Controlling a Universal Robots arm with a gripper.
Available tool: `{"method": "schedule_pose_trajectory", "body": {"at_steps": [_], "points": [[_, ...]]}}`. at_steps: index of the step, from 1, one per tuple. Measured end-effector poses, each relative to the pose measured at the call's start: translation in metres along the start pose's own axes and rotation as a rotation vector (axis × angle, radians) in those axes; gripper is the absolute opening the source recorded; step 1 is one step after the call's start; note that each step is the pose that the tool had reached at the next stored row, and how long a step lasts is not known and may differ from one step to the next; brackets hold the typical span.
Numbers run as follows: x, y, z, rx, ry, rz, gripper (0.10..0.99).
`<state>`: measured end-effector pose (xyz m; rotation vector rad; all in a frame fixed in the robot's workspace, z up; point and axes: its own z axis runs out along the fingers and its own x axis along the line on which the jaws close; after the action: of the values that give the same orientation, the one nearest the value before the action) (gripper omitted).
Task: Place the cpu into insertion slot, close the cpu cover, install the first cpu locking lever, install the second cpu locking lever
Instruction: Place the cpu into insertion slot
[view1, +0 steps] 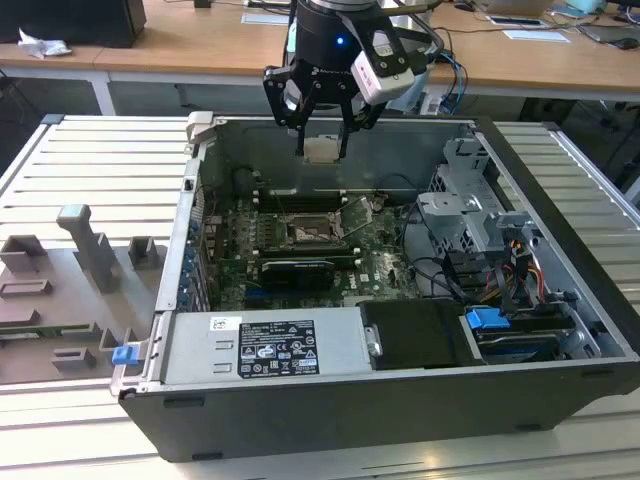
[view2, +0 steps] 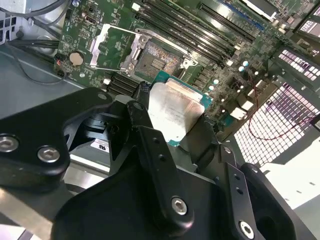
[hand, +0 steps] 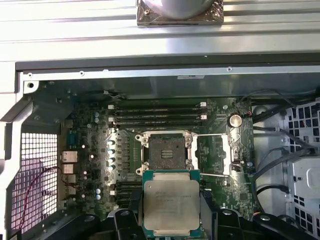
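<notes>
My gripper (view1: 321, 152) hangs above the back of the open computer case, shut on the cpu (view1: 320, 149). In both wrist views the cpu (view2: 172, 112) (hand: 171, 202) shows its pale silver top and green rim between the black fingers (view2: 150, 135). The insertion slot (view1: 308, 232) (view2: 157, 61) (hand: 167, 152) lies uncovered on the green board, well below the cpu and a little ahead of it. The cpu cover (view1: 357, 214) (view2: 98, 46) (hand: 233, 152) is swung open beside the slot. Thin wire levers (hand: 215, 135) stand released along it.
Long black memory slots (hand: 157, 114) run beside the socket. A power supply (view1: 265, 345) sits along the case front, with a drive cage and cables (view1: 490, 250) at the exterior view's right. Grey fixture blocks (view1: 85, 250) stand outside the case at the exterior view's left.
</notes>
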<state>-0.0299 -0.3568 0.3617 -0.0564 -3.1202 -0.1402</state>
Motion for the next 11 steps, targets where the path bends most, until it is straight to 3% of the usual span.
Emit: {"method": "schedule_pose_trajectory", "body": {"at_steps": [11], "points": [[0.0,0.0,0.0,0.0,-0.0023,0.026,0.541]]}}
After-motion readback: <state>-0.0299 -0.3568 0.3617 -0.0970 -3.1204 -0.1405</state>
